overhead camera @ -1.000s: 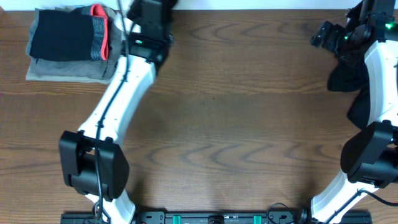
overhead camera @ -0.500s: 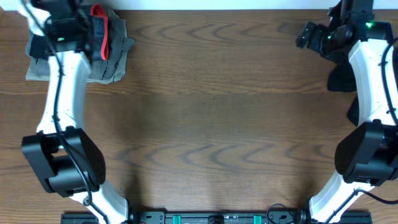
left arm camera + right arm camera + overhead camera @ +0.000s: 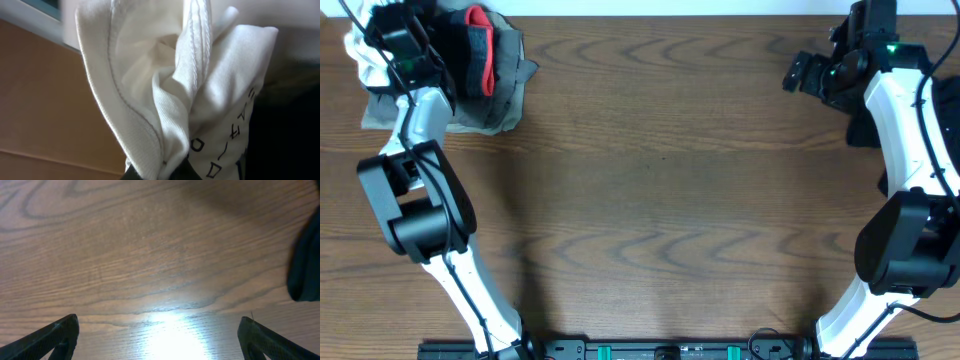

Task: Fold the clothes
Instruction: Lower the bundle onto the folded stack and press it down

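Note:
A white T-shirt (image 3: pixel 165 85) with small dark print hangs bunched in the left wrist view, pinched at the bottom of the frame by my left gripper (image 3: pixel 165 172), which is shut on it. From overhead, that gripper (image 3: pixel 384 38) is at the table's far left corner, with a bit of the white fabric (image 3: pixel 358 55) beside it. My right gripper (image 3: pixel 798 75) hovers open over bare wood at the far right; its fingers (image 3: pixel 62 335) stand wide apart with nothing between them. A black garment (image 3: pixel 865 125) lies under the right arm and shows at the right edge (image 3: pixel 306 265) of the right wrist view.
A folded stack of grey, black and red-trimmed garments (image 3: pixel 480 70) sits at the far left corner, next to my left gripper. The wooden table (image 3: pixel 660 200) spreads between the two arms. The table's far edge runs just behind both grippers.
My left arm swung from the top middle to the far left corner, past the stack, and white fabric now shows at its gripper. My right gripper drifted a little leftward, still open.

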`<state>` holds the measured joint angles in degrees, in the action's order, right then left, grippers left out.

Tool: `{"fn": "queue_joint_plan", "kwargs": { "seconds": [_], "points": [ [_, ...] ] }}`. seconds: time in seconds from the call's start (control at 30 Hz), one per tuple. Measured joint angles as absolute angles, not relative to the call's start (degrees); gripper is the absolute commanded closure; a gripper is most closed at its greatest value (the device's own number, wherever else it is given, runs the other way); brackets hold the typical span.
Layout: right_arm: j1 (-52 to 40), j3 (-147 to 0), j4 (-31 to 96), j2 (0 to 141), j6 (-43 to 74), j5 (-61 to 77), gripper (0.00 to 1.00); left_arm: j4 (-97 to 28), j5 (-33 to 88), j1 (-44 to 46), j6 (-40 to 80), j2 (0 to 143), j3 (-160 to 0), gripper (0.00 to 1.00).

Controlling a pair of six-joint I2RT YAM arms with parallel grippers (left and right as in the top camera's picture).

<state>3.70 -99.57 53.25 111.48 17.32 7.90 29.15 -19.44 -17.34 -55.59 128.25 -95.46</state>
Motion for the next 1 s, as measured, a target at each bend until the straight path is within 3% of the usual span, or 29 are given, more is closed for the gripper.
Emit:
{"fn": "queue_joint_plan", "kwargs": {
  "seconds": [0.3, 0.33, 0.4, 0.53, 0.8, 1.0],
  "points": [
    [3.0, -98.0, 50.6, 111.5, 17.3, 7.9, 0.02, 30.2, -19.5, -15.8, -54.6, 131.7, -95.5, 0.94],
    [3.0, -98.0, 50.4, 111.5, 17.3, 7.9, 0.02, 29.9, -19.4, -15.2, -53.9, 131.9, -95.5, 0.84],
    [3.0, -98.0, 50.2, 111.5, 17.3, 7.9, 0.02, 29.6, -19.5, -14.1, -52.4, 132.1, -95.5, 0.46],
    [3.0, -98.0, 50.0, 111.5, 17.3, 7.9, 0.02, 29.8, -19.5, -10.9, -48.3, 132.1, -95.5, 0.33],
    [2.7, -98.0, 49.9, 111.5, 17.3, 7.9, 0.02, 27.9, -25.6, -2.6, -40.4, 132.1, -95.5, 0.30],
    [2.7, -98.0, 49.7, 111.5, 17.3, 7.9, 0.02, 15.0, -30.3, 0.5, -26.8, 130.0, -95.5, 0.30]
  ]
}}
